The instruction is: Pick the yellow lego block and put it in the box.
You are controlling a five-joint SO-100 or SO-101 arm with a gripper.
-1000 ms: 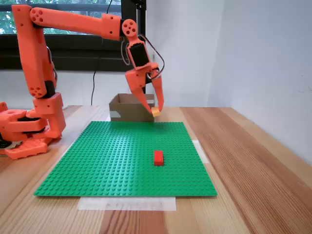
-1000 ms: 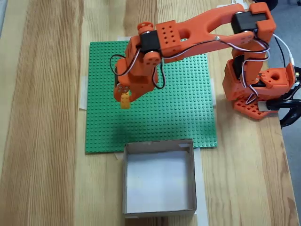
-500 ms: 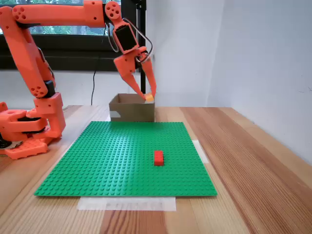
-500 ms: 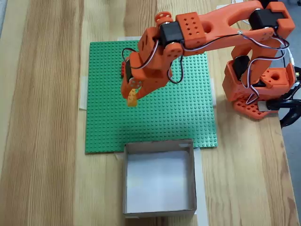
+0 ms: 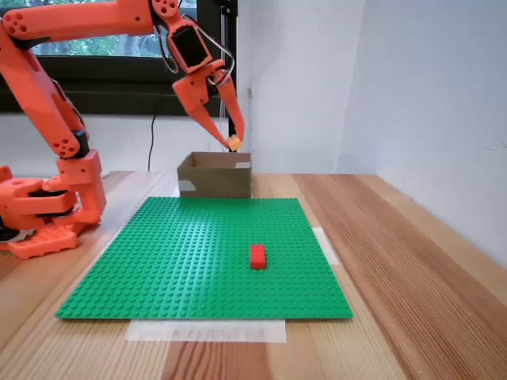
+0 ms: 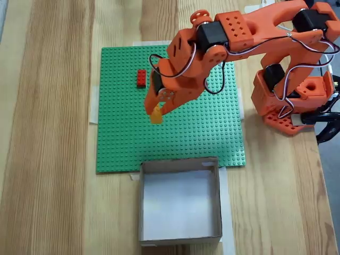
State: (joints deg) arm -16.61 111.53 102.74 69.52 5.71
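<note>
One yellow lego block (image 5: 234, 142) is pinched tight between the two fingers of the gripper (image 5: 232, 143). It is up in the air, not touching anything. From the side it hangs just above the front of the box (image 5: 214, 180). From the top it shows up again (image 6: 156, 115), and there it looks like it is over the green plate (image 6: 212, 133), not over the box (image 6: 180, 237) yet. The top picture can fool you because the block is held high, so I cannot tell for sure.

I think the job now is to carry the block to the box. To do that well, the arm should hold the block up high so it does not bump the box wall. It should go on until the block is over the middle of the box, away from the flaps. Only then should the fingers let go. Letting go too soon could drop the block on the green plate or on the box edge.

Now let us count. One yellow block, one red block (image 5: 257, 256) sitting on the green plate, one box, one green plate and one orange arm (image 6: 265, 26) on the wooden table (image 6: 53, 133).
</note>
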